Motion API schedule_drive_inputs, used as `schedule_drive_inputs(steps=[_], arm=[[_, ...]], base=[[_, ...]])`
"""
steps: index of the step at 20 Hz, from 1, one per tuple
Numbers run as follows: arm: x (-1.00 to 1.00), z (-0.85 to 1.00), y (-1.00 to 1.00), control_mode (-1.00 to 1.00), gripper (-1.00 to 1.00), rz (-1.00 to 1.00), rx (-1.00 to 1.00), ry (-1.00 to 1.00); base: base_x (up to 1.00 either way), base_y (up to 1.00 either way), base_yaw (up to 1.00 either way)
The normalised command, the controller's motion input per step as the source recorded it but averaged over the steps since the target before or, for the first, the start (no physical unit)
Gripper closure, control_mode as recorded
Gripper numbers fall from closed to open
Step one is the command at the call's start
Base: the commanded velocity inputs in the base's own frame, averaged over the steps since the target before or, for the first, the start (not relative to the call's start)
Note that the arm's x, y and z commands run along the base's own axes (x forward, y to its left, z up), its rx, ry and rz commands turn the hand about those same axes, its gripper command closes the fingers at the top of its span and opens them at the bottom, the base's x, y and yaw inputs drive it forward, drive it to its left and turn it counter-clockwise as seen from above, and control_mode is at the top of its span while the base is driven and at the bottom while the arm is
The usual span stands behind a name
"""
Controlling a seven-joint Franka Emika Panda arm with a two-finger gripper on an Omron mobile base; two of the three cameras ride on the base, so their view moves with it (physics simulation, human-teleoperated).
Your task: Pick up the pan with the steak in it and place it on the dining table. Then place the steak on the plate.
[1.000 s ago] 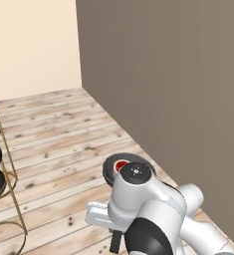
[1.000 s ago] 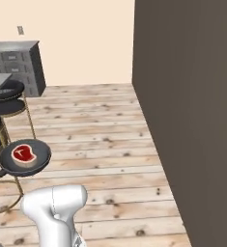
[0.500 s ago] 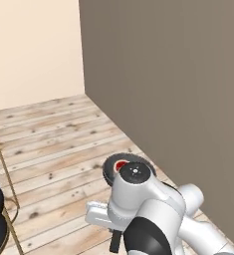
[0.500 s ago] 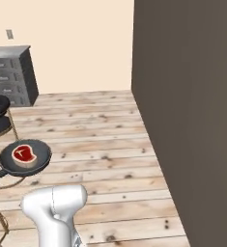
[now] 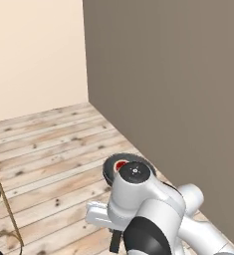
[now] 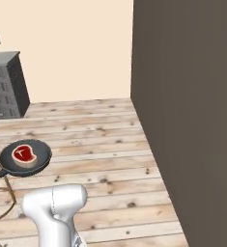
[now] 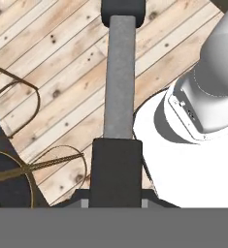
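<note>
From the right, steak (image 6: pixel 23 154) plain — left, seemingly half-hidden.

Nothing readable is showing anywhere I am looking: no lettering, label, brand, number or sign.

White glossy arm (image 5: pixel 153 209) w/ dark joints, round grey end cap.
</note>
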Motion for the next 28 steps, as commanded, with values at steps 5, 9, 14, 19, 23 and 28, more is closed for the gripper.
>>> schedule_drive_inputs(steps=[5, 9, 14, 19, 23, 28], arm=[[0.0, 0.0, 0.0, 1.0, 1.0, 0.0, 0.0, 0.0], [0.0, 0.0, 0.0, 1.0, 1.0, 0.0, 0.0, 0.0], [0.0, 0.0, 0.0, 1.0, 1.0, 0.0, 0.0, 0.0], [0.0, 0.0, 0.0, 1.0, 1.0, 0.0, 0.0, 0.0], [0.0, 0.0, 0.0, 1.0, 1.0, 0.0, 0.0, 0.0], [0.0, 0.0, 0.0, 1.0, 1.0, 0.0, 0.0, 0.0]], base=[[1.0, 0.19, -0.06], [1.0, 0.19, -0.02], [0.32, 0.01, 0.3], [-0.02, 0.0, 0.49], [-0.03, 0.0, 0.49], [-0.03, 0.0, 0.5]])
